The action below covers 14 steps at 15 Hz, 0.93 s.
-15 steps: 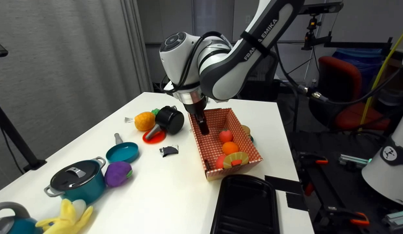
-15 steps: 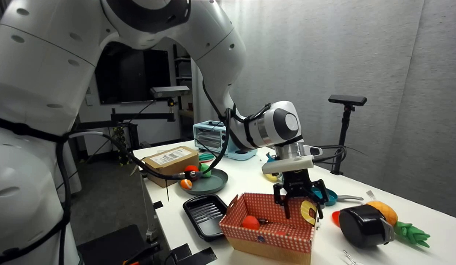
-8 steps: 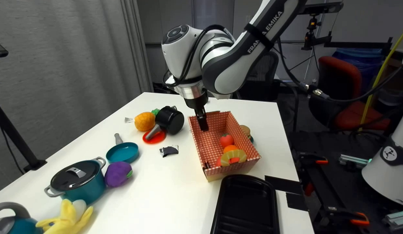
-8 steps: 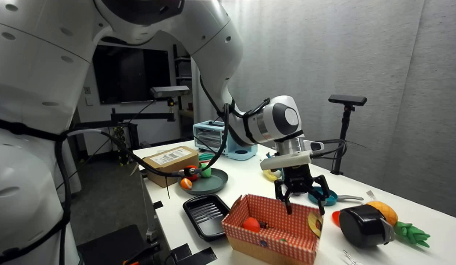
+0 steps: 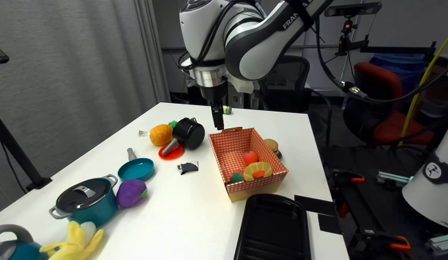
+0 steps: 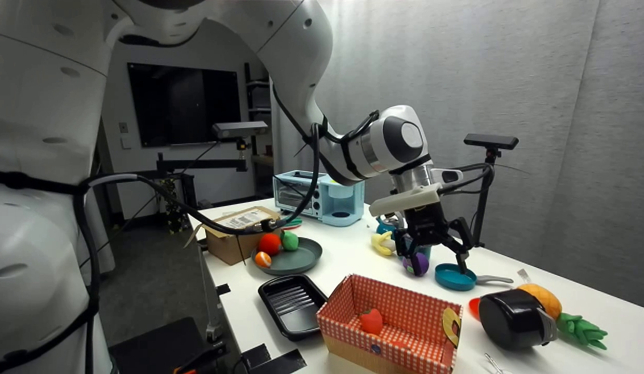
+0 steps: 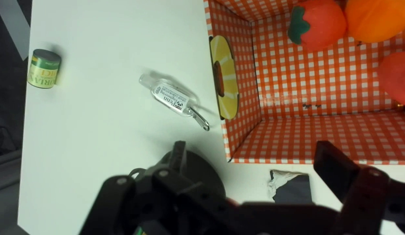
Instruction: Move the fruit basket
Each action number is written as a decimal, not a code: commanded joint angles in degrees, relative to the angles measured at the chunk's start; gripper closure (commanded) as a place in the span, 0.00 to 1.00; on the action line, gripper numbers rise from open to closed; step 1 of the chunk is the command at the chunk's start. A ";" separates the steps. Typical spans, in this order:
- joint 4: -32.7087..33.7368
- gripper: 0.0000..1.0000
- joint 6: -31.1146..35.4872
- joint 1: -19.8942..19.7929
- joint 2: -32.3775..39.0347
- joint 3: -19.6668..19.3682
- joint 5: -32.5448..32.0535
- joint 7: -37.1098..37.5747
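While the basket sits below and beside my spread, empty gripper, I judge this the backing-off step: rise clear next.

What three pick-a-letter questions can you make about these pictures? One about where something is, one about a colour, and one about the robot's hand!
1. Where is the black tray?
A) beside the fruit basket
B) in the fruit basket
C) on the fruit basket's rim

2. What colour is the frying pan with a grey handle?
A) red
B) yellow
C) teal

3. How is the hand?
A) shut
B) open and empty
C) gripping the fruit basket

1 A: it lies by one end of the fruit basket in both exterior views.
2 C: it looks blue-green in both exterior views.
3 B: in the wrist view the fingers stand wide apart, holding nothing.
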 commanded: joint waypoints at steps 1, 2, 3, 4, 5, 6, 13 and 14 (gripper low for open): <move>-3.17 0.00 -0.83 -0.10 -4.92 0.48 -0.88 2.12; -4.05 0.00 -0.56 -0.08 -6.13 0.67 -0.92 2.24; -5.12 0.00 -0.33 0.06 -7.53 0.83 -1.24 2.67; -6.14 0.00 -0.23 0.22 -8.83 0.90 -1.88 3.59; -7.51 0.00 -0.17 0.33 -10.41 1.18 -2.32 4.14; -8.75 0.00 -0.04 0.33 -11.82 1.47 -2.65 4.70; -19.21 0.00 0.41 -0.53 -22.35 4.63 -7.55 12.30; -20.57 0.00 0.45 -0.73 -23.49 5.06 -7.97 13.26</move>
